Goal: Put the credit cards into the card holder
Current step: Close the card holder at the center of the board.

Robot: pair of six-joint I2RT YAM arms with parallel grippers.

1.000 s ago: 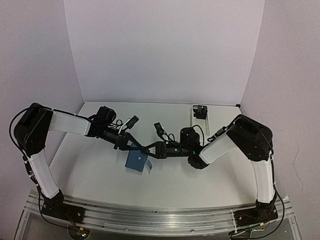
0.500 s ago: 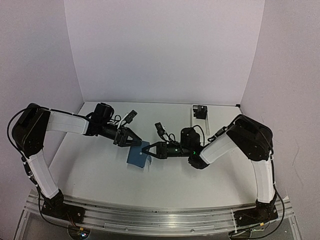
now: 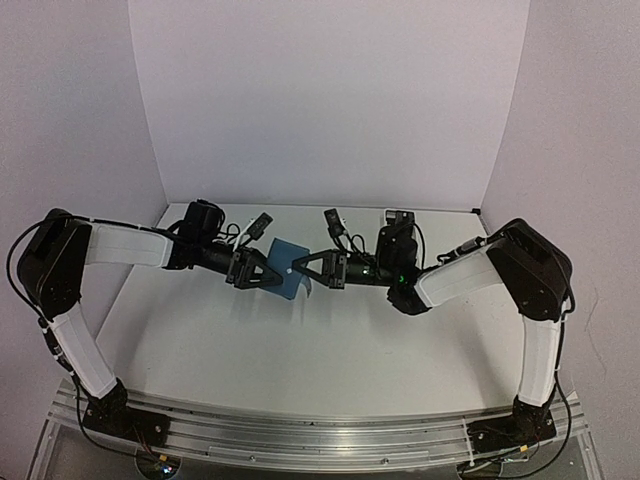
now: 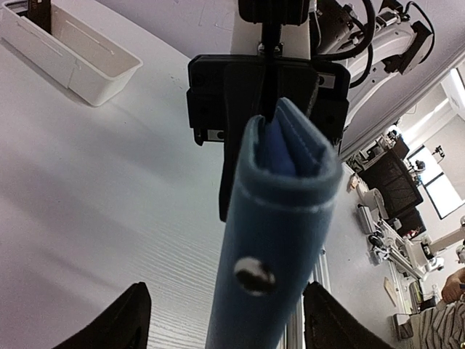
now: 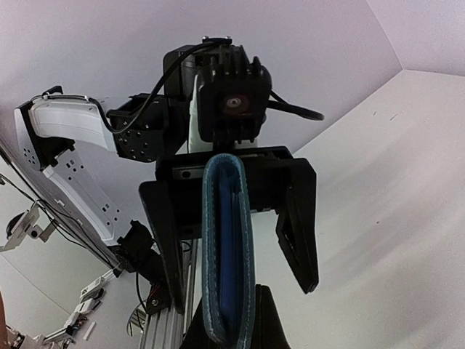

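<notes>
The blue card holder (image 3: 289, 266) hangs in the air between my two grippers, above the middle of the table. My right gripper (image 3: 302, 268) is shut on one edge of it; in the right wrist view the card holder (image 5: 227, 240) stands edge-on, rising from my right gripper (image 5: 231, 323). A brighter blue layer shows inside the fold. My left gripper (image 3: 272, 272) is open, its fingers either side of the card holder (image 4: 280, 218) without touching it. The holder's round snap (image 4: 254, 275) faces my left gripper (image 4: 225, 291). No credit cards show plainly.
A long white tray (image 3: 387, 228) lies at the back right of the table, with a dark item (image 3: 401, 222) at its far end. The same white tray (image 4: 80, 58) appears top left in the left wrist view. White walls close the back and sides.
The right gripper has closed on the card holder and the left gripper has let go and opened. The holder has risen from near the table toward the back, both arms moving with it.
</notes>
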